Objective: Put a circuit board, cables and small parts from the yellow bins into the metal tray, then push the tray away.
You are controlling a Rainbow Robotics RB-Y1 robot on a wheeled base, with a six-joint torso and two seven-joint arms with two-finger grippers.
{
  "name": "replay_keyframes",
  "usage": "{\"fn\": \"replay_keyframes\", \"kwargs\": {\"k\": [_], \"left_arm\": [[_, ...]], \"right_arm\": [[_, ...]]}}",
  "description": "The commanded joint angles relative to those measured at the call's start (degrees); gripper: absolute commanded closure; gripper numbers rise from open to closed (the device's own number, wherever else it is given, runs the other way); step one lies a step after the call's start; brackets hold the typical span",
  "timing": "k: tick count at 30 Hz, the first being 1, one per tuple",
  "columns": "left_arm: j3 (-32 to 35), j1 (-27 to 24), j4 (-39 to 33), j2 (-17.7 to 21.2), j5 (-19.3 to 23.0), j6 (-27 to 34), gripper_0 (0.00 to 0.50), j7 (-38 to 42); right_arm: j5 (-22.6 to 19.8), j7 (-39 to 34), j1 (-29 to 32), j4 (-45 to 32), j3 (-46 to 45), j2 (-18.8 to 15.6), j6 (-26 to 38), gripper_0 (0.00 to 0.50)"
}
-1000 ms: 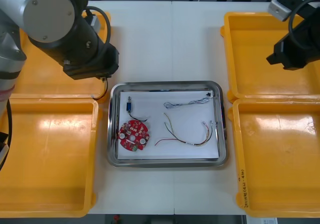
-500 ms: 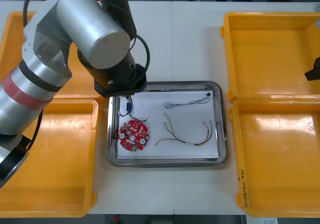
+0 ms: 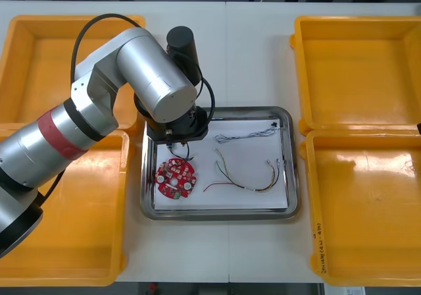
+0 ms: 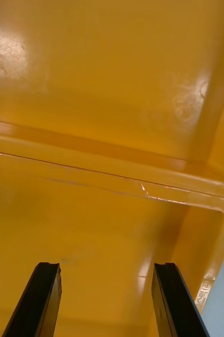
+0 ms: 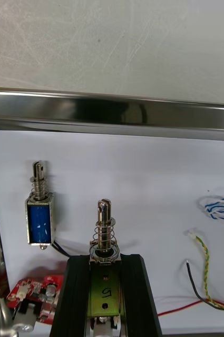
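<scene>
My left arm [image 3: 164, 97] reaches over the far-left corner of the metal tray [image 3: 293, 176], which is white inside. In the left wrist view my left gripper [image 5: 105, 260] is shut on a small metal part [image 5: 105, 231] with a spring and pin, held just above the white floor. A second small metal part [image 5: 39, 213] with a blue body lies beside it. The red circuit board [image 3: 174, 178] lies in the tray, with the blue and white cable [image 3: 247, 135] and the red and yellow cable [image 3: 250, 176] to its right. My right gripper [image 4: 106, 300] is open over a yellow bin [image 4: 112, 105].
Two yellow bins [image 3: 52, 203] stand left of the tray and two more [image 3: 362, 203] stand to its right. The tray's shiny rim [image 5: 112, 110] runs just beyond the held part. A small black piece [image 3: 274, 122] lies in the tray's far right corner.
My left arm has swung right from the left bins to above the tray's left corner. My right arm has drawn back off the right edge of the front view.
</scene>
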Motion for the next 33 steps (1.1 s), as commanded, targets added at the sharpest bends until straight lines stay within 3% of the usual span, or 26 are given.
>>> {"fn": "replay_keyframes", "kwargs": {"k": [1,4,11,14,15,16,17,18,25,33], "left_arm": [[-2.48,-2.5,0.35,-1.36,-1.49,-1.98,0.499,2.03],[-3.45,-2.5,0.88,-1.36,-1.49,-2.68,0.5,2.47],[-3.98,-1.98,0.88,-1.36,-1.93,-3.47,0.474,3.0],[-3.98,-1.71,0.88,-1.36,-2.46,-3.82,0.367,3.09],[-3.98,-1.63,0.88,-1.36,-2.63,-3.82,0.273,3.09],[-3.89,-1.71,0.88,-1.36,-2.72,-3.82,0.149,3.09],[-3.89,-1.63,0.88,-1.36,-2.9,-3.82,0.058,3.18],[-3.98,-1.63,0.88,-1.36,-2.98,-3.82,0.0,3.26],[-3.89,-1.63,0.88,-1.36,-3.34,-3.82,0.0,3.44],[-1.96,-1.8,-0.79,-0.13,-2.9,-1.89,0.0,3.18]], "right_arm": [[-0.56,-2.63,0.83,-1.99,-3.07,2.56,0.16,0.0],[-0.04,-3.33,0.83,-2.35,-3.86,5.37,0.16,0.0],[0.76,-4.57,3.12,-3.22,-3.68,7.92,0.16,0.0],[1.37,-5.27,4.96,-4.46,-3.42,8.45,0.16,0.0],[1.63,-5.53,5.58,-4.81,-3.33,8.45,0.16,0.0],[1.72,-5.8,6.11,-4.98,-3.24,8.45,0.16,0.0],[1.72,-5.88,6.28,-5.07,-3.24,8.53,0.16,0.0],[1.9,-6.23,6.54,-5.16,-3.07,8.45,0.16,0.0],[2.43,-11.24,7.34,-6.13,-1.75,8.53,0.16,0.0],[3.39,-11.6,8.57,-7.8,-0.78,8.62,0.16,0.0]]}}
